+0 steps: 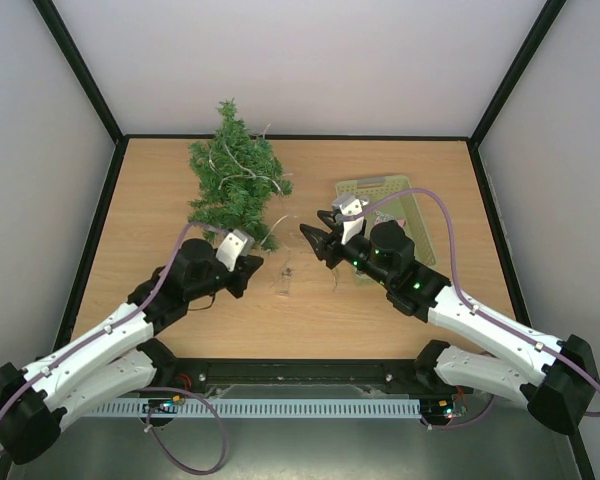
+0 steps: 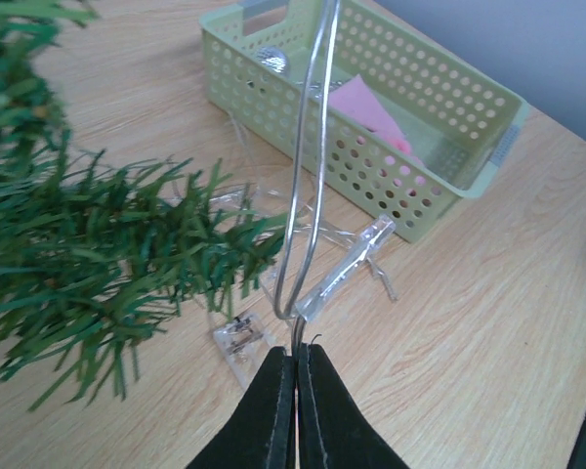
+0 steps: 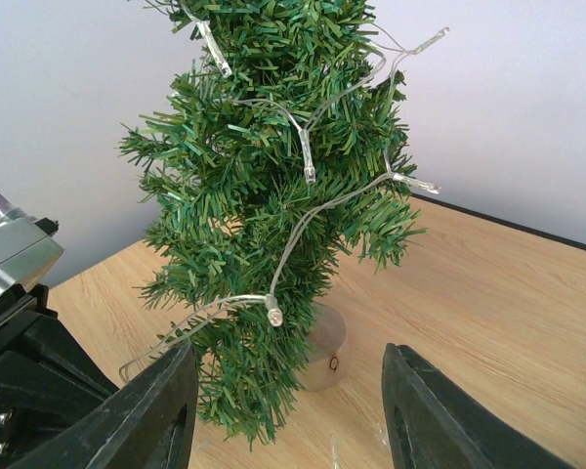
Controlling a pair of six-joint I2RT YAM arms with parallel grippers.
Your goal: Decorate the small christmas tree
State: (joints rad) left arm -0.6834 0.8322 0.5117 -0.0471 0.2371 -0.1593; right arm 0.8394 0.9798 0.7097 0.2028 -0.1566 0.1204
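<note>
Small christmas tree (image 1: 235, 180): upright, far left-centre of bench (image 1: 150, 220), light string (image 2: 347, 272) partly draped over it. Left claw (image 2: 295, 357): pinched on the string's loose wire, probably for more draping. Right claw (image 3: 291, 391): wide, empty, facing tree. Basket (image 1: 380, 188): right, stock inside.

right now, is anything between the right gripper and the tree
Nothing visible. The open right gripper faces the tree head on, with only table between them. The left gripper, shut on the light string, sits off to the side.
</note>
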